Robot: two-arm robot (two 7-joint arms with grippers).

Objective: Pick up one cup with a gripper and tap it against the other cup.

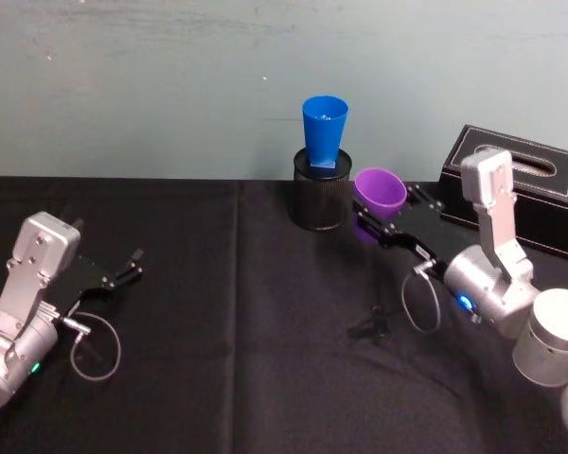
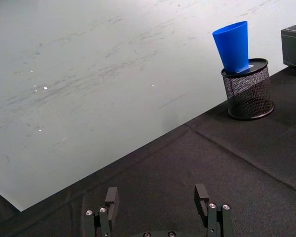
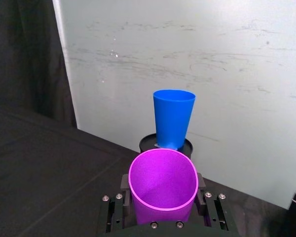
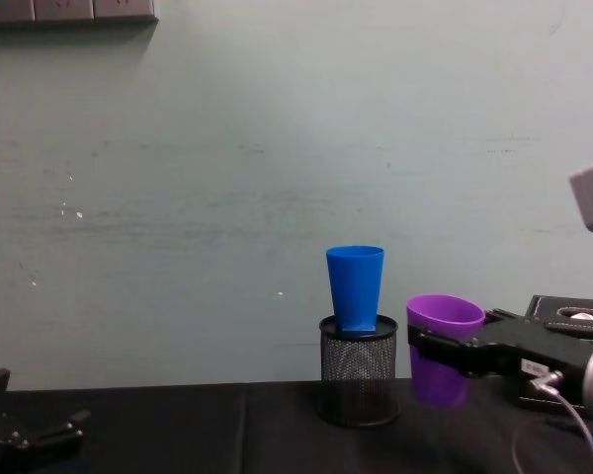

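My right gripper [image 1: 383,210] is shut on the purple cup [image 1: 379,192] and holds it off the table, mouth up and tilted a little. The fingers [image 3: 201,181] clamp its sides. The blue cup [image 1: 324,132] stands upright on top of an upturned black mesh pen holder [image 1: 320,197]. Seen from the chest, the purple cup [image 4: 443,346] hangs just right of the blue cup [image 4: 355,286] with a small gap between them. In the right wrist view the blue cup [image 3: 173,117] rises just beyond the purple cup [image 3: 162,185]. My left gripper [image 1: 131,266] rests open at the table's left.
A black tissue box [image 1: 521,180] sits at the back right, close behind my right arm. A pale wall runs along the table's far edge. A small dark shadow [image 1: 374,326] lies on the black cloth [image 1: 246,359] in front of the right gripper.
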